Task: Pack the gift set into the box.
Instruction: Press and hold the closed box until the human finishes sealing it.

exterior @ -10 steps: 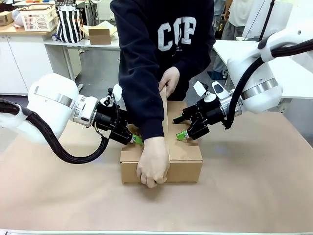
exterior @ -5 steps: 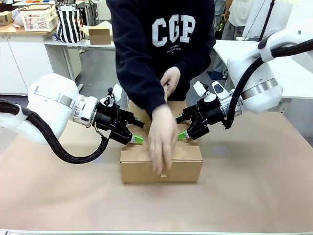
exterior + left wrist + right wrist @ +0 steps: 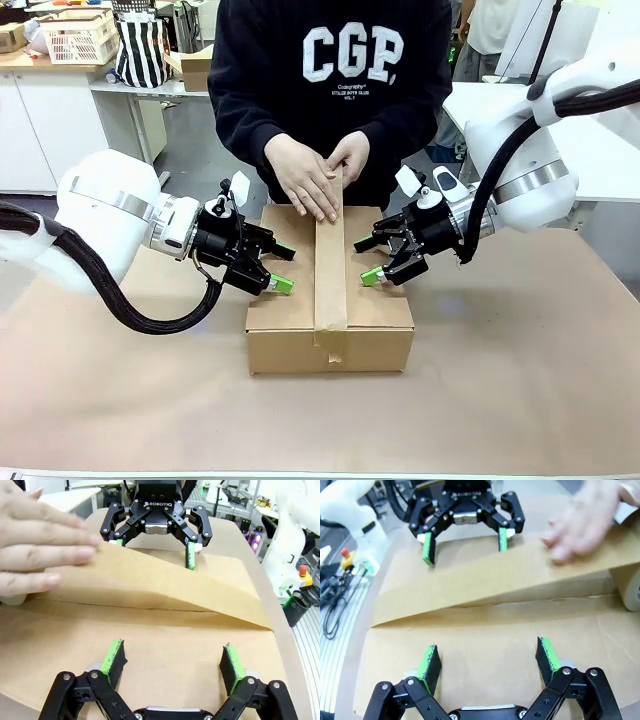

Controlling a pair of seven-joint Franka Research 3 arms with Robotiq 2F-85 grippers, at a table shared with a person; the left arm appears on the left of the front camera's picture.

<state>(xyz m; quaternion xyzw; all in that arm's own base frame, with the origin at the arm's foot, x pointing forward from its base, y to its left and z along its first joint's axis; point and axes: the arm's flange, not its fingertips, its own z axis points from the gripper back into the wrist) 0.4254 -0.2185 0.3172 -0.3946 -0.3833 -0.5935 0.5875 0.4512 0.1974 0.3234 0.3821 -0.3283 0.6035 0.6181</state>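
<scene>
**Box closed at mid-surface, person pressing tape strip, both tools apart over the flaps**

The box (image 3: 330,320) sits in the middle of the paper-covered surface (image 3: 520,400), flaps down, near side facing the camera. A brown tape strip (image 3: 330,275) runs along the centre seam from the far edge to the near edge and folds down over the near face. In the wrist views the strip is stuck flat at one end and lifts off the lid toward the person's end.

Left tool (image 3: 277,270) hovers over the left part of the lid, fingers spread apart, holding nothing; green pads (image 3: 113,656) sit just above the cardboard in its own wrist view. Right tool (image 3: 378,259) hovers over the right part of the lid, fingers also spread, empty; its pads (image 3: 549,654) are close above the flap. The two tools face each other across the tape strip, each just beside it; whether they touch the lid I cannot tell.

At the far edge of the box, the person's two hands (image 3: 318,178) rest on the tape strip's far end, one overlapping the other. A tape roll (image 3: 632,587) shows at the right edge of the right wrist view.
</scene>
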